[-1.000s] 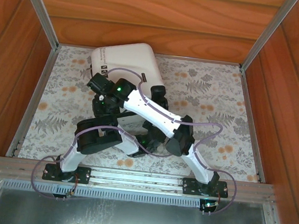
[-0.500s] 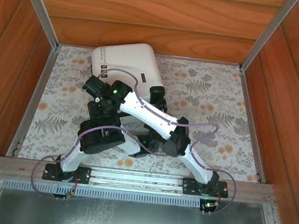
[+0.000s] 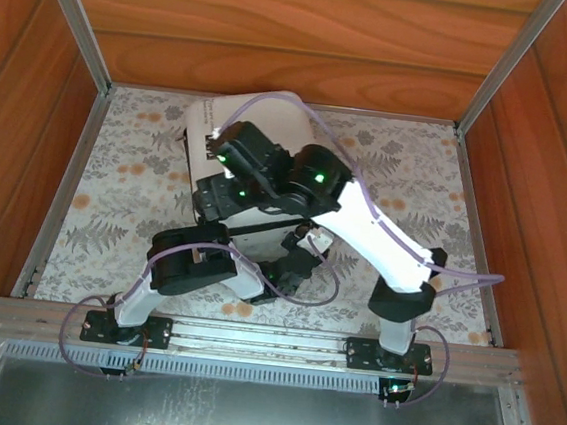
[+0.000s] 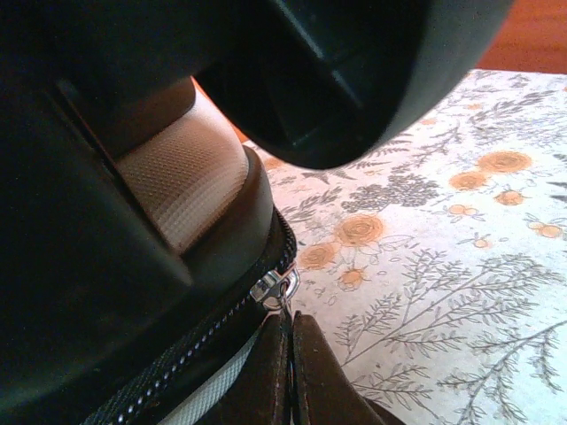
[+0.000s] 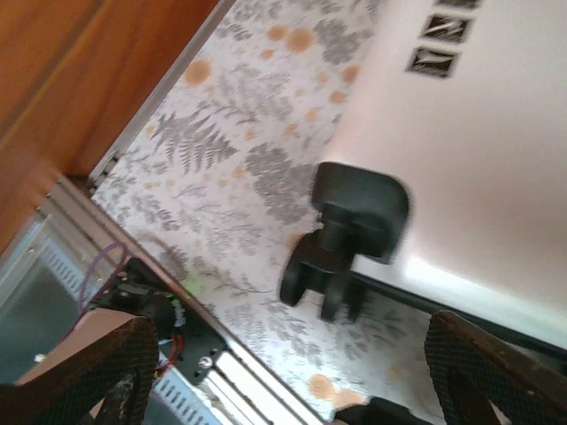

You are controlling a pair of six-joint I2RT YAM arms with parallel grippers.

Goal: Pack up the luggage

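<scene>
Luggage [image 5: 496,150] is showing a smooth, rounded white shell and a black zipper [image 4: 204,341]. Left claw [image 4: 291,372] is pinching the metal zipper pull [image 4: 276,290]; right claw [image 5: 288,354] is standing spread.

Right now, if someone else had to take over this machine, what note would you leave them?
The luggage lies flat at the back left of the table, lid down.
The left gripper is shut on the zipper pull at the case's edge.
The right gripper is open and empty, hovering near a wheel.
Done: lid closed, zipper seemingly partly run.
Left: draw the zipper the rest of the way round; how much remains is hidden under the arms.
</scene>
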